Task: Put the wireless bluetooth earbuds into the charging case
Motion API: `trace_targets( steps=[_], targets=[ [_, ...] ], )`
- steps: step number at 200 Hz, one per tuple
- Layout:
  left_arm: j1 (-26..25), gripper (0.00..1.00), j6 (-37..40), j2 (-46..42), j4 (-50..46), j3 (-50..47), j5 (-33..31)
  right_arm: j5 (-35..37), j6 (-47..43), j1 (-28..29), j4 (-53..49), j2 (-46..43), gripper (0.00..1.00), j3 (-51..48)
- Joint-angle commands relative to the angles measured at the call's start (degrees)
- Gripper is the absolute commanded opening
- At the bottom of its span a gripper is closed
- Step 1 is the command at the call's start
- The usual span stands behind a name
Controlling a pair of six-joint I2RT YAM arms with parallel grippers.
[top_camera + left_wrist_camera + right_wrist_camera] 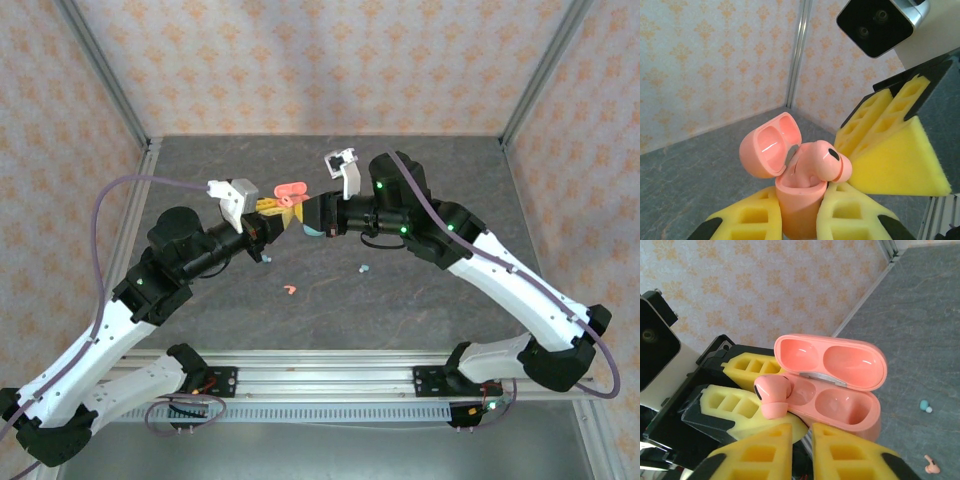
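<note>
Over the middle of the table [200,300], somewhat toward its far edge, the left gripper [800,222] was clamped on the lower body of the salmon-pink charging case [797,205], yellow foam fingers [747,220] pressing both sides and the hinged lid [767,150] swung open. One pink earbud [772,395] sat stem-down in the case's end well, its rounded head tilted above the rim, while the neighbouring well [842,407] lay bare. Just beside it the right gripper [802,440] hovered with its fingers drawn almost together, only a thin slit between them and nothing caught there. Down on the table, nearer its front edge, a loose pink earbud [289,289] lay left of a teal earbud [364,270], the two apart.
</note>
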Motion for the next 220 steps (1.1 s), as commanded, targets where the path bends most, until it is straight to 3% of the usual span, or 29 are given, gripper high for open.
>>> trace_targets(
  steps=[1, 76, 181, 220],
  targets=[
    [0.22, 0.0, 0.9, -0.48, 2.42, 0.4, -0.01, -0.98, 0.65, -0.1, 0.1, -0.1, 0.14, 2.87],
    [0.22, 0.0, 1.29, -0.03, 1.6, 0.91, -0.61, -2.93, 0.86, 0.03, 0.18, -0.19, 0.03, 4.33],
    [0.23, 0.0, 0.99, 0.41, 1.27, 1.18, -0.56, -6.28, 1.03, 0.96, -0.26, 3.2, 0.01, 7.48],
    [0.22, 0.0, 0.66, 0.41, 1.78, 1.18, -0.53, -4.45, -0.34, 0.75, -3.85, 4.16, 0.01, 8.01]
  ],
)
